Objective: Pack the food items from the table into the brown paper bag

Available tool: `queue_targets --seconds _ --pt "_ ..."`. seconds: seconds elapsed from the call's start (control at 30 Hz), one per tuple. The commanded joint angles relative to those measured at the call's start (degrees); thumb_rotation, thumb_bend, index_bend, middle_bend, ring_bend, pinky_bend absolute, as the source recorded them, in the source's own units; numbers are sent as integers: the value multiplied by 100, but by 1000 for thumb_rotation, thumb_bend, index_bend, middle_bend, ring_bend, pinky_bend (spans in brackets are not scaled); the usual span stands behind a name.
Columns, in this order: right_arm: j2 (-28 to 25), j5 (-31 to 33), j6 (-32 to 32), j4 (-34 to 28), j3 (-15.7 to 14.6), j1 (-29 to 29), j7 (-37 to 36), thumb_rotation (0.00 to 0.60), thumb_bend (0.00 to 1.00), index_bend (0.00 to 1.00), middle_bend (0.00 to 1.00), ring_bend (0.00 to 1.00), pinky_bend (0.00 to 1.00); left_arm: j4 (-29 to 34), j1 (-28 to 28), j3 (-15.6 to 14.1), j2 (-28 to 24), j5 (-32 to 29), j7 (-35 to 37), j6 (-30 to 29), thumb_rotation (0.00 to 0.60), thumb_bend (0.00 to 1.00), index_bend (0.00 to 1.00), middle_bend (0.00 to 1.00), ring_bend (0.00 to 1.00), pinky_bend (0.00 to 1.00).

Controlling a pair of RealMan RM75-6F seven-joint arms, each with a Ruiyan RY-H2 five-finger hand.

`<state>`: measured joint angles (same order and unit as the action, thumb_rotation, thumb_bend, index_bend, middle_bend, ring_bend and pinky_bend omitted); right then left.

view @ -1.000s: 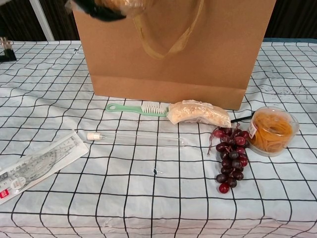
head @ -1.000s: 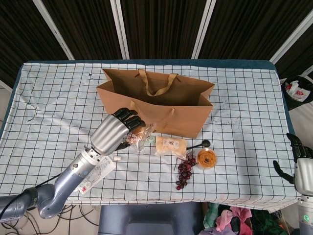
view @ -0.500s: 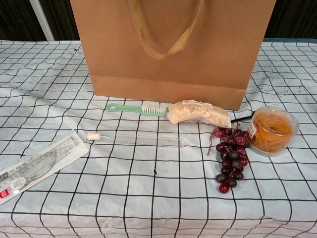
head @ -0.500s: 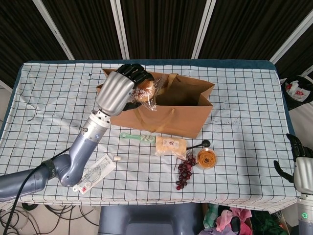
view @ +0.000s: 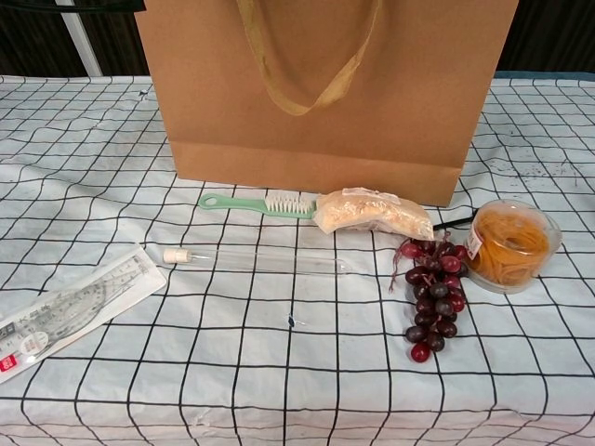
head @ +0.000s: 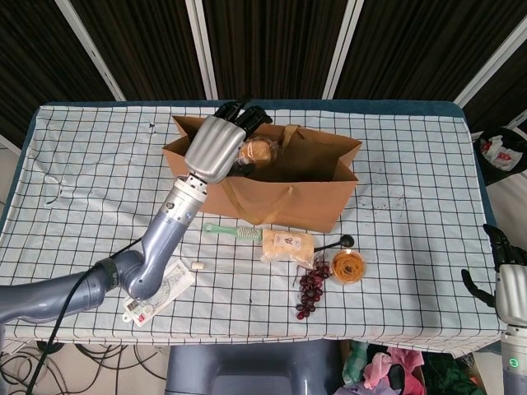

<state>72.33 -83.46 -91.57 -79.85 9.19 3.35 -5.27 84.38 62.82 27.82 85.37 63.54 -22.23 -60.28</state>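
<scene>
Checkered tablecloth, paper bag center frame. Left hand has released a wrapped bun into its open top. Tub of orange bands sits lower right beside grapes. Right hand hangs loosely spread, far right edge.

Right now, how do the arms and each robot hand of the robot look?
The left robot hand has a ribbed silver back and black fingers. Its arm is smooth grey-blue with a silver wrist ring, and a black cable hangs near the elbow. The right robot hand at the frame edge shows black fingers on a silver base.
</scene>
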Motion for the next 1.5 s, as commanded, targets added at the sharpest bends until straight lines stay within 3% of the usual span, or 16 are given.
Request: queue_targets --seconds 0.03,0.23,0.37,0.5,0.7,0.8,0.97,1.2,1.3,1.5 --pt "-17 -27 -44 -44 5 -12 -30 600 241 99 142 292 273 164 -2 34 -64 -64 -124 -144 600 0 190 123 0 115" --pt "-48 -15 -67 -87 15 -33 -51 600 241 99 143 292 273 605 -139 61 -359 -86 -369 -478 600 0 184 133 0 93" --pt "-67 26 -39 -83 22 -40 -53 600 240 99 143 292 273 1283 -493 -11 -776 182 -279 -845 600 2 185 172 14 94" --pt "-91 109 16 -87 38 -49 -41 600 241 99 143 292 273 2693 -1445 -572 -1850 640 -345 -1260 600 5 180 184 41 95" --pt "-116 58 40 -143 -2 -42 28 600 241 99 142 292 273 3630 -2533 -1480 -2871 1283 -555 -1714 600 19 169 172 40 100" --pt "-115 -84 170 -212 -134 5 60 600 240 99 137 292 274 3118 -3388 -2328 -2979 2253 -339 -2308 600 24 172 173 40 100" --pt "-167 -334 407 -313 -346 106 125 600 231 99 127 281 273 2069 -4058 -2877 -2726 2847 473 -2831 600 31 183 170 36 98" --pt "-470 -818 894 -902 -634 399 -132 600 214 99 117 262 267 1044 -4682 -3161 -2425 2985 1725 -3281 600 30 182 163 20 76" --pt "-698 -1119 1341 -1525 -600 822 113 600 206 99 116 260 267 616 -4995 -3230 -2161 2989 2173 -3552 600 30 182 163 18 71" --pt "-933 -595 2725 -2838 -427 1601 691 600 192 99 116 263 266 17 -5176 -3156 -1830 2818 2598 -3441 600 31 181 163 13 60"
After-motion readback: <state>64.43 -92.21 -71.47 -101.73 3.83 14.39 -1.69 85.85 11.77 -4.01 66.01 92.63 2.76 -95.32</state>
